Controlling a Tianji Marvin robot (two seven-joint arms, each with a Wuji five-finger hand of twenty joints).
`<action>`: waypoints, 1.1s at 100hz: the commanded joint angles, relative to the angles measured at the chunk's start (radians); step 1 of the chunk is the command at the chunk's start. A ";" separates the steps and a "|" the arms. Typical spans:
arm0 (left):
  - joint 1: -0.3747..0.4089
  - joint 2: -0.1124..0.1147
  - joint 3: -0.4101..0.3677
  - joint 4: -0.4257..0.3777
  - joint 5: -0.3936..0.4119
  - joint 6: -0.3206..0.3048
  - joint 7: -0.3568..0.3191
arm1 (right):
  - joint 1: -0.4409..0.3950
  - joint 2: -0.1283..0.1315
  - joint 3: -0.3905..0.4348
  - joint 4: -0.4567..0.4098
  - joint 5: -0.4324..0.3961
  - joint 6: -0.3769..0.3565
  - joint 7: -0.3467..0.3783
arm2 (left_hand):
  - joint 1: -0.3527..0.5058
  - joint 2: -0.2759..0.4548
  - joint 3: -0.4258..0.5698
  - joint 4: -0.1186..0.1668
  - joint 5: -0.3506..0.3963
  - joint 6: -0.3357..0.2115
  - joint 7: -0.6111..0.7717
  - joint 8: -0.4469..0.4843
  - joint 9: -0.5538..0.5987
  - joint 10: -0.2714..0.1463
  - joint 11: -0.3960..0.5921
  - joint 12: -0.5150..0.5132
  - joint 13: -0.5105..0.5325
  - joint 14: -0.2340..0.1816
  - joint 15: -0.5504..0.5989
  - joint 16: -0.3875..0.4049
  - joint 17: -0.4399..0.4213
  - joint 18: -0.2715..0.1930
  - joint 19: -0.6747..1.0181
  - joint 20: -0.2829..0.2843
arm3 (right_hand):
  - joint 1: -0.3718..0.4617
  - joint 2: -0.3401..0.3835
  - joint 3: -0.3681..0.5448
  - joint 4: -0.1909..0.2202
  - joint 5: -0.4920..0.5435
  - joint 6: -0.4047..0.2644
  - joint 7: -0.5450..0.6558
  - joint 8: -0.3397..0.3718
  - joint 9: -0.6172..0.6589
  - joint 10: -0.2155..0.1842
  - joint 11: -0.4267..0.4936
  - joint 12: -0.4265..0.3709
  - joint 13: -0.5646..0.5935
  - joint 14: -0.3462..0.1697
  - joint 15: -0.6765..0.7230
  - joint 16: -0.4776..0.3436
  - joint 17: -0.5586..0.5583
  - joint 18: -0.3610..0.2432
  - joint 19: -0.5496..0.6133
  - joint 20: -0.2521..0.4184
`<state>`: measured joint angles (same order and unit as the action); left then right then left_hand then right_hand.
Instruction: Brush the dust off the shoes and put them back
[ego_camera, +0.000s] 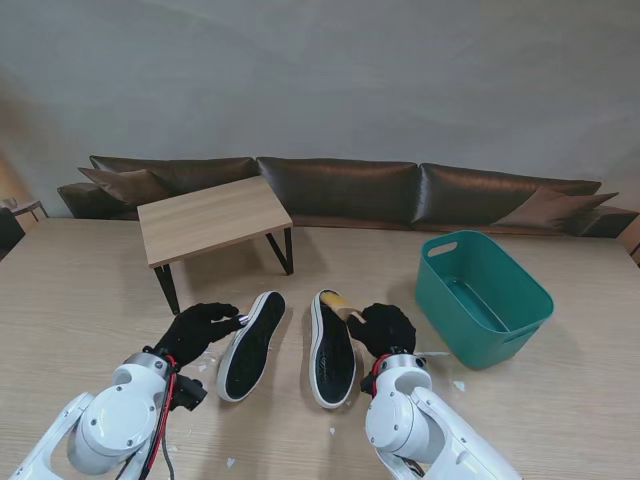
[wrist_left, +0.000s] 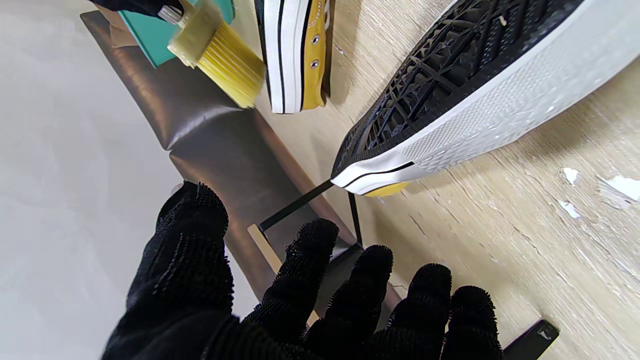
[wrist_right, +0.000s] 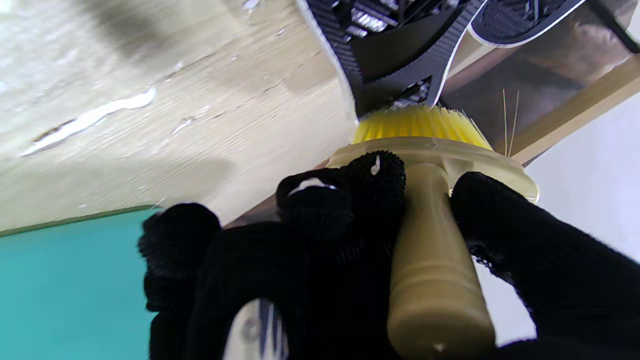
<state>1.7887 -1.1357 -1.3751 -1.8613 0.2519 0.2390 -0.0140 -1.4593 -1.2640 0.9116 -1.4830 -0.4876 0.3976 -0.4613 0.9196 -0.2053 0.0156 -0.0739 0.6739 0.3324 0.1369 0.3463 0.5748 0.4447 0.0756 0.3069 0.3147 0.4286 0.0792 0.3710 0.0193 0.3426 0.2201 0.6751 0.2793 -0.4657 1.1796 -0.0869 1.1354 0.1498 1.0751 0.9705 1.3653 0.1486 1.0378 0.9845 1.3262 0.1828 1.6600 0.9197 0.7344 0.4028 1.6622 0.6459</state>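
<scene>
Two sneakers lying upside down near the middle of the tabletop, toward its near edge, black treaded soles facing up and out, white rubber sidewalls with a thin black stripe, yellow canvas uppers with metal eyelets. Left shoe (ego_camera: 251, 345) angling toward the left hand; right shoe (ego_camera: 332, 348) lying roughly parallel, just beside it.

Left hand (ego_camera: 197, 331), in a black knit glove, resting just left of the left shoe, fingertips at or just beside its white sidewall; contact not confirmable. In the left wrist view, fingers (wrist_left: 310, 265) spreading apart and holding nothing, the shoe's heel lying just beyond them.

Right hand (ego_camera: 387, 328), also black-gloved, sitting just right of the right shoe near its heel end. In the right wrist view, fingers (wrist_right: 370, 185) wrapping around the handle of a brush (wrist_right: 430, 210): pale translucent plastic handle flaring to an oval head, dense yellow bristles pressing against the sole edge of the right shoe (wrist_right: 395, 65).

Tabletop (ego_camera: 80, 300) showing light wood grain, with small white flecks (wrist_left: 620, 186) scattered near the left shoe. Teal plastic bin (ego_camera: 483, 297) with rounded corners and a handle cutout standing toward the right edge, near the right hand. Small wooden bench (ego_camera: 210, 218) with black metal legs standing farther back, left of centre.
</scene>
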 joint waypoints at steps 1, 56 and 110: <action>0.003 -0.002 -0.001 -0.001 0.000 0.001 -0.020 | 0.014 0.002 -0.006 -0.012 0.000 -0.003 0.042 | 0.036 0.064 -0.025 0.045 0.018 0.005 -0.001 0.003 0.008 0.008 0.000 0.000 -0.006 0.019 0.006 0.012 -0.007 0.000 -0.029 0.007 | 0.062 0.028 0.089 0.015 0.106 0.101 0.059 0.033 0.070 0.019 -0.011 0.006 -0.018 -0.077 -0.003 0.001 0.387 0.037 0.016 0.018; -0.003 -0.001 0.001 0.004 0.001 0.011 -0.028 | -0.048 0.064 0.048 -0.088 -0.029 -0.048 0.206 | 0.036 0.064 -0.026 0.045 0.018 0.006 -0.002 0.002 0.007 0.008 -0.001 -0.001 -0.007 0.018 0.005 0.012 -0.006 0.001 -0.029 0.007 | 0.065 0.028 0.080 0.011 0.103 0.096 0.044 0.030 0.061 0.022 -0.023 0.005 -0.019 -0.071 -0.014 -0.003 0.383 0.043 -0.003 0.012; -0.003 0.000 0.001 0.005 0.002 0.013 -0.029 | -0.248 0.123 0.196 -0.226 -0.072 -0.225 0.321 | 0.036 0.067 -0.026 0.045 0.018 0.008 -0.002 0.002 0.007 0.009 -0.001 0.000 -0.007 0.018 0.005 0.012 -0.007 0.001 -0.029 0.007 | 0.067 0.024 0.085 0.016 0.109 0.101 0.036 0.029 0.068 0.027 -0.029 0.003 -0.019 -0.060 -0.019 -0.006 0.381 0.055 -0.008 0.009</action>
<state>1.7833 -1.1345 -1.3741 -1.8547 0.2556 0.2484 -0.0230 -1.6827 -1.1517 1.1024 -1.6933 -0.5557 0.1848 -0.1631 0.9198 -0.2053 0.0156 -0.0739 0.6738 0.3328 0.1369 0.3462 0.5748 0.4450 0.0756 0.3070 0.3148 0.4287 0.0792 0.3802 0.0193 0.3428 0.2201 0.6751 0.2803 -0.4657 1.1796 -0.0869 1.1384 0.1522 1.0644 0.9706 1.3658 0.1525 1.0246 0.9845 1.3262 0.1882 1.6452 0.9197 0.7344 0.4150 1.6525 0.6462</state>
